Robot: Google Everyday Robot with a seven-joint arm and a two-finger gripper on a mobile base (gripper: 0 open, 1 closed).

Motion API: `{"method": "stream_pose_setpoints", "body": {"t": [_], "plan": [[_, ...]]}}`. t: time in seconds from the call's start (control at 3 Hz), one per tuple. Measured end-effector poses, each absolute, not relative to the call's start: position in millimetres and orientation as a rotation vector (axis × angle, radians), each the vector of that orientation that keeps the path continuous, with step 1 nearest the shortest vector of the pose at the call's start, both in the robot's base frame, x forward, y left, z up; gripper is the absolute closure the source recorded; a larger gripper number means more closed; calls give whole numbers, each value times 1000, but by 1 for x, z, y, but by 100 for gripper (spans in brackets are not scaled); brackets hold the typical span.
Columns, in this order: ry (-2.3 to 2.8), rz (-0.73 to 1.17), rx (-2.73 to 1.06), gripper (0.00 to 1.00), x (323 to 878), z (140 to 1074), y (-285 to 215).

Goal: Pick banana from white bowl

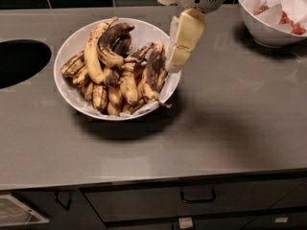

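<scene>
Camera view, one gripper [171,67], hanging tip-down over the right rim of the white bowl [143,32]. It's open. That one bowl sits left of centre on the grey counter [230,109], heaped with roughly a dozen brown-spotted bananas [94,51]. A second, deeper bowl [261,31] with paper and red bits sits far right. One dark round hole [19,61] at the left edge.
</scene>
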State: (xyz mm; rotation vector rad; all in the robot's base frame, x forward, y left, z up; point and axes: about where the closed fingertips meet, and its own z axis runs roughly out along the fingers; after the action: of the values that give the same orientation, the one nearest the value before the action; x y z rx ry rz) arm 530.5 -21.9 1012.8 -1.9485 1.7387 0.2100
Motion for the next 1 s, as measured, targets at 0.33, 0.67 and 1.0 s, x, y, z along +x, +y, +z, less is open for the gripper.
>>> {"method": "stream_pose_setpoints", "body": {"t": [0.33,0.67,1.0], "plan": [[1742,218,-1929,0,533,1013,-17],[1755,260,-1879,0,538,1011,4],[1741,333,-1893,0,543,1004,36]]}}
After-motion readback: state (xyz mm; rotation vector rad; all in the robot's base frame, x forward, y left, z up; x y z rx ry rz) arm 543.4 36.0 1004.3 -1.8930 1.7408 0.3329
